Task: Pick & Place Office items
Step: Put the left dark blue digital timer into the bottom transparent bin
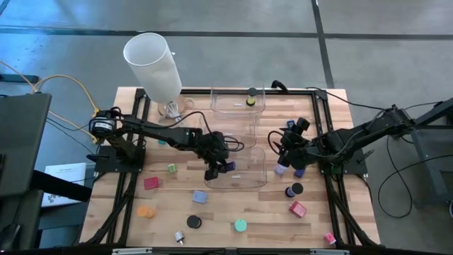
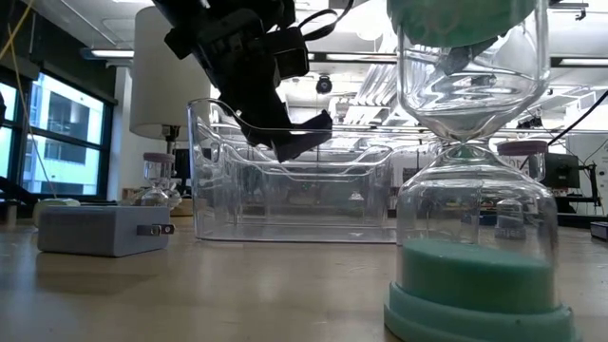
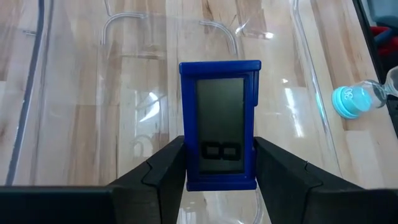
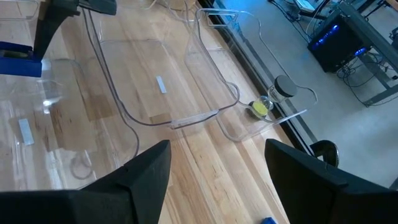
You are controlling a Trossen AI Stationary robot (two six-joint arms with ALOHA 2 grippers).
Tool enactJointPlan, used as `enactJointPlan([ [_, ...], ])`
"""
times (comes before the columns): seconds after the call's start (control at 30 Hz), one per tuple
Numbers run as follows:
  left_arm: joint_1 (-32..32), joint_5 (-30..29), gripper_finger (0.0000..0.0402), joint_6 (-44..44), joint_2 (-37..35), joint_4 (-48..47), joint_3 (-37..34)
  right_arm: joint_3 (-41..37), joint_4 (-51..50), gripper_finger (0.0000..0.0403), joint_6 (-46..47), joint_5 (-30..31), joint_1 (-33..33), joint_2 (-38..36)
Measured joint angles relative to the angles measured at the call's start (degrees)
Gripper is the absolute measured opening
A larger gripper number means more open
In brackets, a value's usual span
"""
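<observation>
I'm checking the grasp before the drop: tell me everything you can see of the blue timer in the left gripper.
The blue timer is a flat, rectangular blue plastic case with a grey screen filling most of its face, showing two dark digits near one end. The left gripper is shut on it, one dark finger pressed against each long side at the digit end, the other end projecting free. It hangs above the clear plastic bin at the table's middle, touching nothing else.
</observation>
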Motion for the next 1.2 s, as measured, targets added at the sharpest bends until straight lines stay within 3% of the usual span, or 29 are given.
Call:
enactJointPlan([
  [0.37, 0.8, -0.6, 0.0169, 0.5, 0.0, -1.0, 0.5, 0.0, 0.0, 0.025, 0.0, 0.0, 0.0, 0.0],
  [0.57, -0.3, -4.9, 0.0169, 7.1, 0.0, -13.7, 7.8, 0.0, 0.0, 0.025, 0.0, 0.0, 0.0, 0.0],
  [0.8, -2.0, -9.4, 0.0169, 7.7, 0.0, -22.9, 15.1, 0.0, 0.0, 0.025, 0.0, 0.0, 0.0, 0.0],
  [1.2, -3.6, -10.1, 0.0169, 10.6, 2.7, -24.0, 15.5, 0.0, 0.1, 0.025, 0.0, -1.3, 0.0, 0.0],
])
